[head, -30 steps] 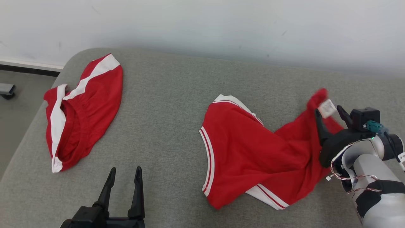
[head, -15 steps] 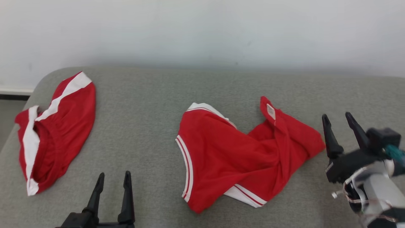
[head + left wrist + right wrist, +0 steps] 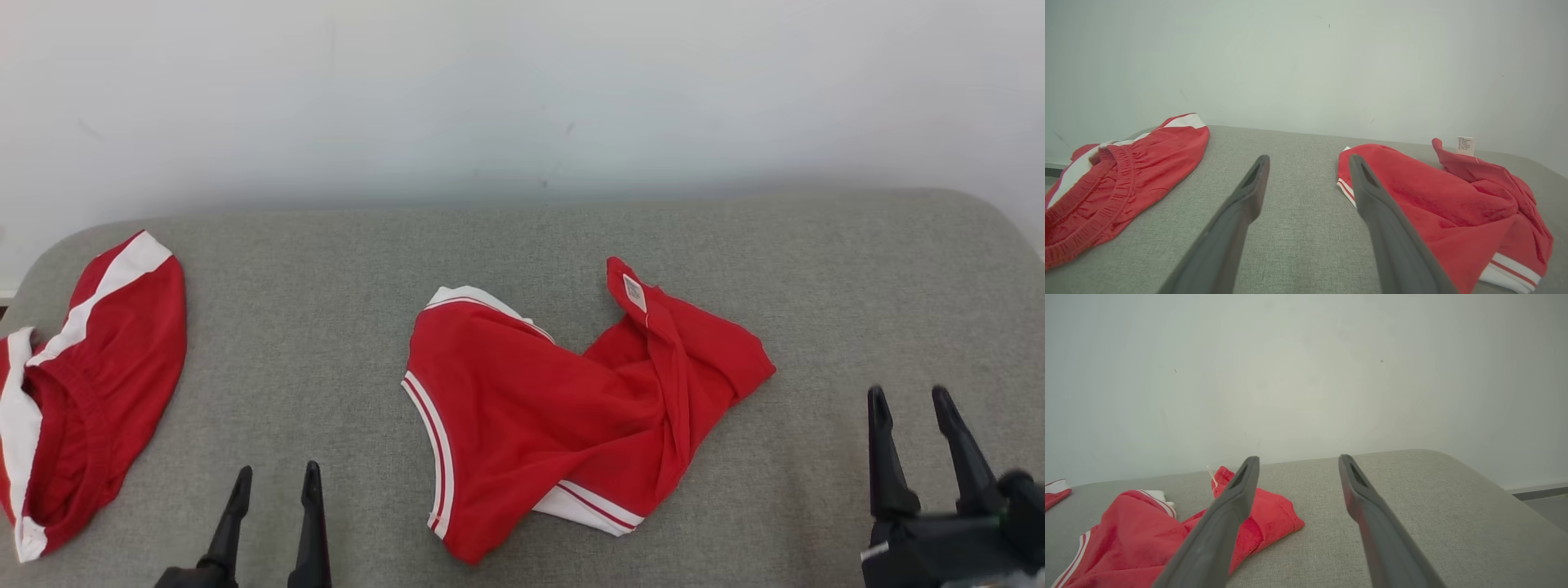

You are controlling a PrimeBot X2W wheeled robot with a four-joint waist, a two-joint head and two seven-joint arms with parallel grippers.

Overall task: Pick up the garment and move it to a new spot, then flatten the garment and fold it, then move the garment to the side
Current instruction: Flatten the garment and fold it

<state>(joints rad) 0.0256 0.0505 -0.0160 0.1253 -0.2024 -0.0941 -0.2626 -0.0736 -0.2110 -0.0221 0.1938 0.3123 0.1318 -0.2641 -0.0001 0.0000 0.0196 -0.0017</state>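
I hold the left gripper (image 3: 277,468) and right gripper (image 3: 908,393) spread wide and empty, with the crumpled red garment (image 3: 555,408) lying on the grey cushion (image 3: 326,286) between them, clear of both, ready, I judge, for flattening.

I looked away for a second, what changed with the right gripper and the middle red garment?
The right gripper let go of the label end of the red garment, which it had held lifted, and drew back, open and clear of the cloth. That end dropped onto the grey cushion. The head camera turned too. The left gripper stayed open; the other garment lies unmoved.
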